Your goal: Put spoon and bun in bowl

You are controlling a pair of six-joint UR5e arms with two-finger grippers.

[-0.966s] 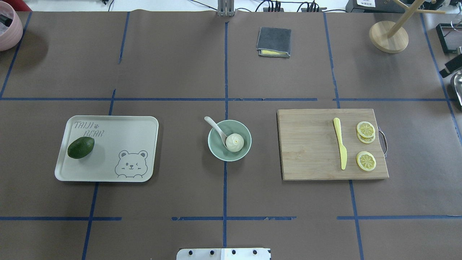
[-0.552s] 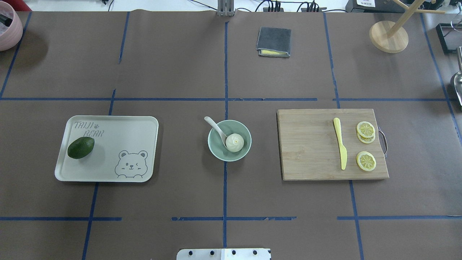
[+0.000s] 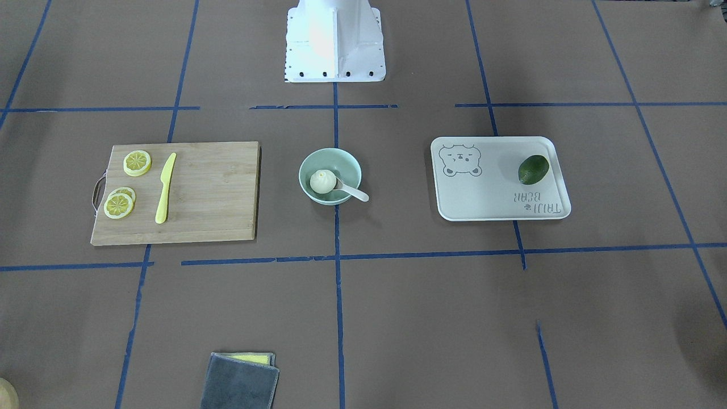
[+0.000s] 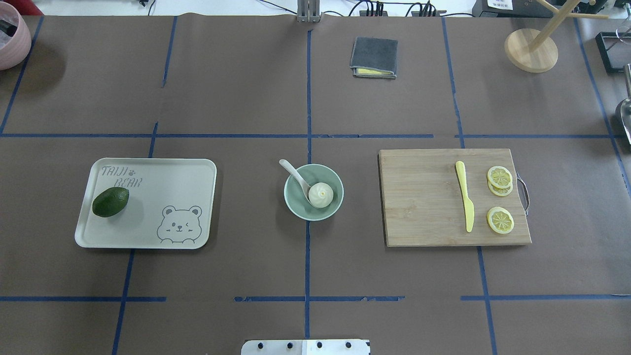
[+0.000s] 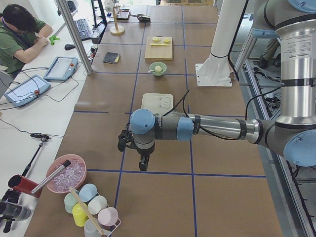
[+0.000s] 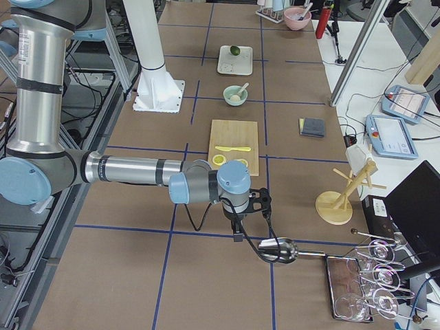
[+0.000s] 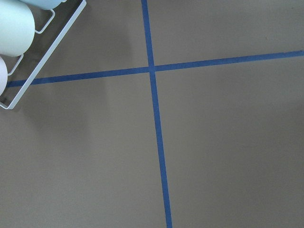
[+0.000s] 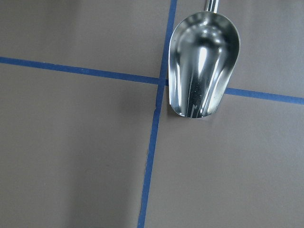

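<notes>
Bright, even overhead light on the matte bench [image 4: 246, 98], all views. Shadows soft and short: thin dark edge beside tray [image 4: 162, 182], faint ring under bowl [image 4: 297, 203]. White robot base [image 3: 335, 40] blown out in front-facing view; broad dim patch at that view's lower right. Steel scoop [image 8: 204, 71] carries hard white highlights. Overhead focus sharp; wrist views slightly soft

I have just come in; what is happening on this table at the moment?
Nothing is being handled right now. The bun sits inside the bowl, and the spoon rests with its scoop in the bowl and its handle leaning out over the rim. The left gripper hangs over bare table at one end, and the right gripper is at the other end by a metal scoop. The task looks done.
</notes>
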